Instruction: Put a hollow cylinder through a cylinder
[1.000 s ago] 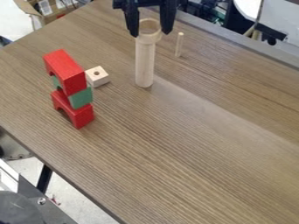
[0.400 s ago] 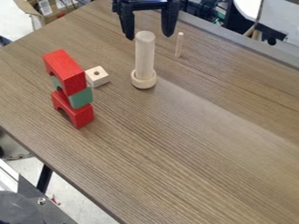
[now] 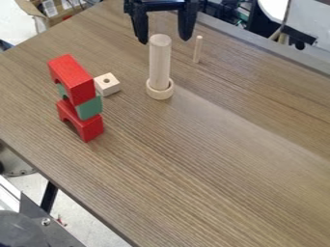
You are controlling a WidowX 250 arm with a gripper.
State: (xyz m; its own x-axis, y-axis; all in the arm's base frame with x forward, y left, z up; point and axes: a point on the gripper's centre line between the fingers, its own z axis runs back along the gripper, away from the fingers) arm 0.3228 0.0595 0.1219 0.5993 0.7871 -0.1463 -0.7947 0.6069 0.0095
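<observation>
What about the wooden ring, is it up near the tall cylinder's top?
No, the ring sits low, around the foot of the upright cylinder.

Two red arched blocks [image 3: 77, 83] and one green block [image 3: 89, 108] are counted, three coloured pieces in all. In pale wood, four pieces are counted: one thick cylinder [image 3: 159, 60], one hollow cylinder [image 3: 159, 95], one thin dowel [image 3: 198, 49] and one block with a round hole [image 3: 111, 89]. One wood-grain table [image 3: 193, 169] is counted as well.
</observation>
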